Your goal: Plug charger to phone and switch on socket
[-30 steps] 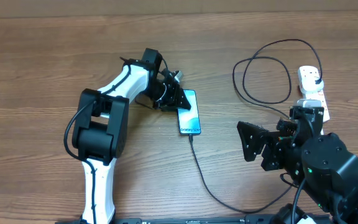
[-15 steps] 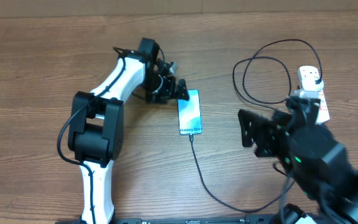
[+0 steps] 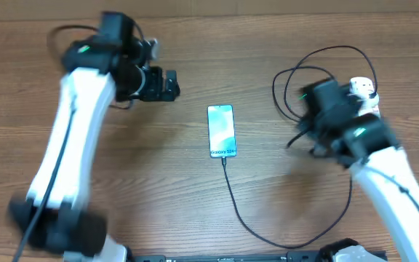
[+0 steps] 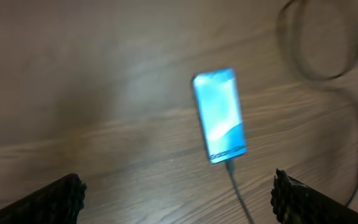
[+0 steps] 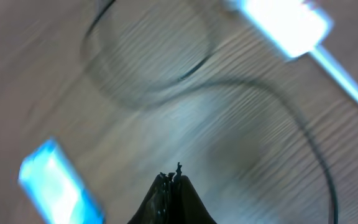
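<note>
The phone [image 3: 221, 131] lies flat mid-table with its light blue screen lit. The charger [image 3: 247, 215], a thin black cable, meets the phone's near end, runs toward the front edge and loops at the back right [image 3: 308, 80]. The socket [image 3: 364, 93], a white strip, is partly hidden under my right arm. My left gripper [image 3: 173, 84] hangs open, well to the left of the phone and apart from it; its wrist view shows the phone [image 4: 220, 115] beyond wide-spread fingers [image 4: 67, 196]. My right gripper [image 5: 173, 175] is shut on nothing, between the phone [image 5: 51, 180] and the socket [image 5: 278, 25].
The strip's thick white cord [image 5: 347, 81] runs off toward the front edge. Cable loops [image 5: 148, 62] lie on the wood just ahead of my right gripper. Both wrist views are blurred by motion. Bare wooden tabletop [image 3: 122, 167] surrounds the phone.
My left gripper opened and pulled back up and to the left. My right gripper closed and swung down toward the strip.
</note>
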{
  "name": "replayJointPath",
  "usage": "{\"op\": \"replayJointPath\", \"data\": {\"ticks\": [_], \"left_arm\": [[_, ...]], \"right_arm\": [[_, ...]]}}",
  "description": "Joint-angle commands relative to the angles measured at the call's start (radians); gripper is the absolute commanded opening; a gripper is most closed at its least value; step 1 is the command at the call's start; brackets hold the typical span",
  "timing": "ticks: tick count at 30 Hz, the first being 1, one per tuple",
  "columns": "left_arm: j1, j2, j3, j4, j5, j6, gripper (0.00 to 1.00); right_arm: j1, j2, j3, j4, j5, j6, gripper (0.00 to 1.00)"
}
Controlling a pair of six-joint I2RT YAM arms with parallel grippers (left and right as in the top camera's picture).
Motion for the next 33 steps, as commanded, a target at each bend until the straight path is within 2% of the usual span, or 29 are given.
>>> {"op": "replayJointPath", "data": {"ticks": [1, 5, 8, 12, 15, 21, 33], "left_arm": [[-0.005, -0.192, -0.036, 0.003, -0.069, 0.027, 1.00], [-0.005, -0.386, -0.184, 0.066, -0.087, 0.024, 1.00], [-0.005, -0.528, -0.327, 0.120, -0.116, -0.017, 1.00], [-0.005, -0.674, -0.477, 0.134, -0.301, -0.090, 1.00], [-0.005, -0.734, -0.551, 0.114, -0.425, -0.090, 1.00], [-0.005, -0.728, -0.571, 0.019, -0.431, -0.090, 1.00], [-0.007, -0.731, -0.572, 0.020, -0.431, -0.090, 1.00]], "right_arm": [[-0.231, 0.008, 0.004, 0.063, -0.066, -0.087, 0.04], [-0.451, 0.066, 0.004, 0.169, -0.249, -0.187, 0.04], [-0.573, 0.144, 0.015, 0.209, -0.333, -0.188, 0.04], [-0.673, 0.297, 0.104, 0.199, -0.392, -0.216, 0.04], [-0.703, 0.424, 0.215, 0.157, -0.391, -0.242, 0.04], [-0.704, 0.632, 0.415, 0.080, -0.391, -0.286, 0.04], [-0.703, 0.782, 0.449, 0.100, -0.391, -0.286, 0.04]]}}
